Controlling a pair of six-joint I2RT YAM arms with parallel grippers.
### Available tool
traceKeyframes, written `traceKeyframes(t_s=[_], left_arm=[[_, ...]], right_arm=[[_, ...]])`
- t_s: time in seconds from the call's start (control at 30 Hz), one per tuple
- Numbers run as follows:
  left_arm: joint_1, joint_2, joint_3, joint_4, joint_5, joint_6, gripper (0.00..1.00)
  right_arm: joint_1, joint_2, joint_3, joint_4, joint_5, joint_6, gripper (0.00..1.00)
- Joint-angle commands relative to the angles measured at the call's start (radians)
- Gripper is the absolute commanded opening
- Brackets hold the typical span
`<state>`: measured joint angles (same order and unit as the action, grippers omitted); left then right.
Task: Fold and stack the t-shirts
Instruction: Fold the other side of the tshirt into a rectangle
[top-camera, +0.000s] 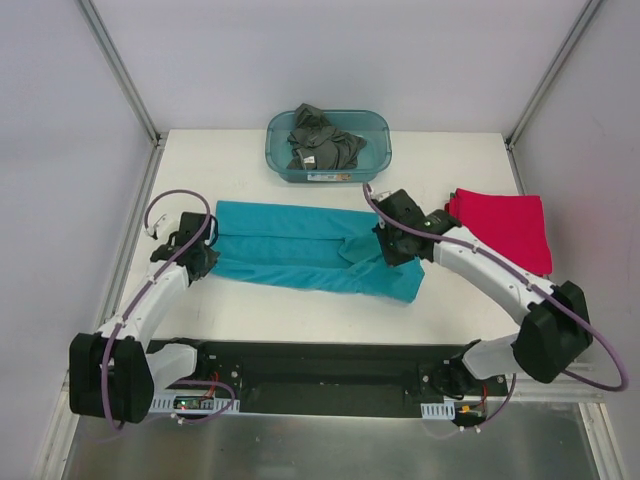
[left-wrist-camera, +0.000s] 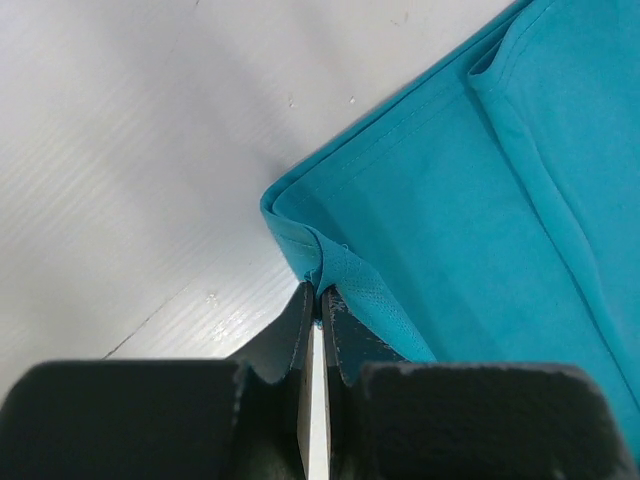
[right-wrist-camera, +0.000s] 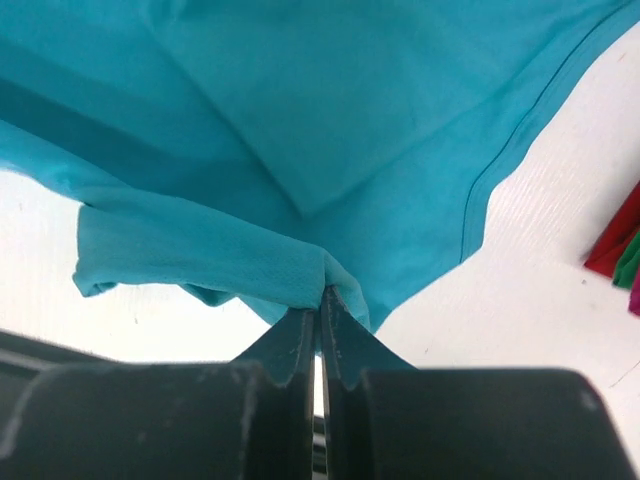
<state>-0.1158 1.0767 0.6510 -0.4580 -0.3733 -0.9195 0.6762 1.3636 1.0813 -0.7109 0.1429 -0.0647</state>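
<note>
A teal-blue t-shirt (top-camera: 300, 247) lies stretched across the middle of the table, partly folded. My left gripper (top-camera: 198, 250) is shut on its left corner; in the left wrist view the tips (left-wrist-camera: 320, 297) pinch the hem of the teal shirt (left-wrist-camera: 480, 180). My right gripper (top-camera: 392, 245) is shut on the shirt's right part and lifts a fold of it; in the right wrist view the tips (right-wrist-camera: 321, 295) pinch the teal cloth (right-wrist-camera: 300, 120). A crimson red t-shirt (top-camera: 505, 225) lies folded at the right. Dark grey t-shirts (top-camera: 322, 140) sit crumpled in the tub.
A translucent blue-green plastic tub (top-camera: 375, 160) stands at the back centre. Metal frame posts rise at the back corners. A black base plate (top-camera: 320, 365) runs along the near edge. The red shirt's edge (right-wrist-camera: 615, 245) shows at the right of the right wrist view.
</note>
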Motion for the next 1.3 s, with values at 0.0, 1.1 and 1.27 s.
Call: traceKeyframes(t_s=[0.0, 1.1, 1.27], left_arm=[[0.011, 0.077, 0.076, 0.051, -0.030, 0.019, 0.00], [0.033, 0.459, 0.288, 0.105, -0.072, 0.044, 0.00], [0.041, 0.454, 0.288, 0.105, -0.075, 0.059, 0.01]], right_arm=[[-0.036, 0.095, 0.129, 0.027, 0.012, -0.038, 0.00], [-0.176, 0.595, 0.554, 0.074, 0.017, -0.414, 0.04], [-0.179, 0.667, 0.640, 0.025, 0.075, -0.386, 0.12]])
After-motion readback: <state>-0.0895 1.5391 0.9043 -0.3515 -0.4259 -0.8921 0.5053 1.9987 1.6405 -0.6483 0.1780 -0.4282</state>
